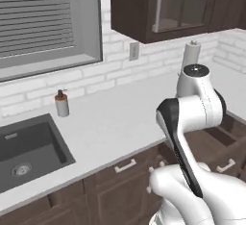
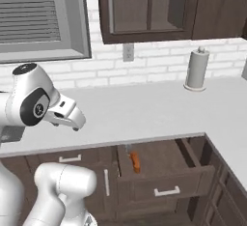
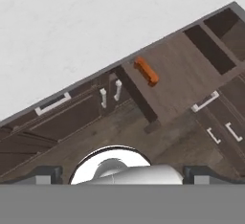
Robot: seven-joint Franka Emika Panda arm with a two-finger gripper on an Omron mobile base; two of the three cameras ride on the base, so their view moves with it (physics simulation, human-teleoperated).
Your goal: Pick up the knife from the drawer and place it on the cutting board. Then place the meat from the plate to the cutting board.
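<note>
With fingers spread wide, the gripper [image 3: 122, 177] is hanging up to the left of the open drawer [image 3: 186, 82] (nothing held) and, I judge, needing to drop squarely over the knife [image 3: 146, 71].

We see drawer [image 2: 164, 164] pulled open, top unobstructed; knife [image 2: 135, 162] at its 9 o'clock side, counter lip [image 2: 144, 140] overhangs the back.

One knife [image 2: 135, 162], one open drawer [image 2: 164, 172], one sink [image 1: 29, 147], one soap dispenser [image 1: 61, 103], one paper-towel roll [image 2: 197, 69], one outlet [image 2: 128, 52].
</note>
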